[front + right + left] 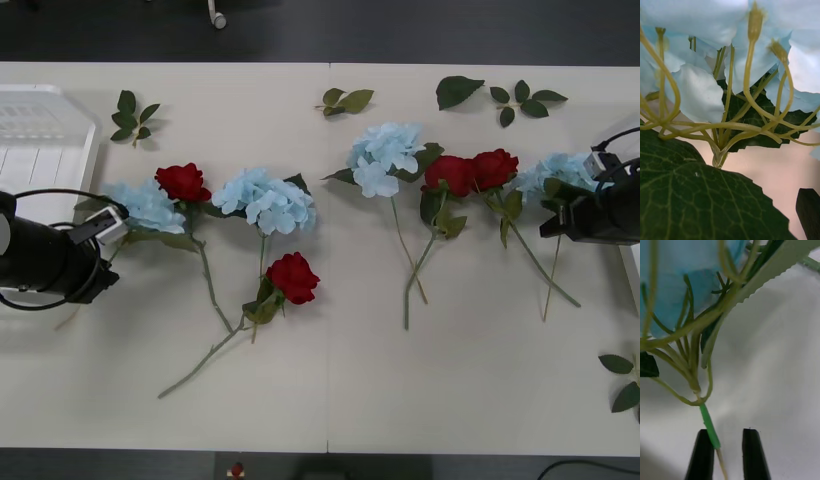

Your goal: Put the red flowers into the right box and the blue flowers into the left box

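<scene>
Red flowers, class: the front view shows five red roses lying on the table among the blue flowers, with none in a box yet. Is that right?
Not quite: the front view shows four red flowers, not five. The rest holds: they lie on the table among the blue flowers, none in a box yet.

text: none legible | labels: none | brands: none | numbers: none | signs: none

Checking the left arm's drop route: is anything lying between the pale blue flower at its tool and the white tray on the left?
Nothing visible. The left tool straddles the thin stem of the leftmost pale blue flower cluster, and the shallow white plastic tray lies right beside it, with bare table between. The red rose sits on the far side.
</scene>
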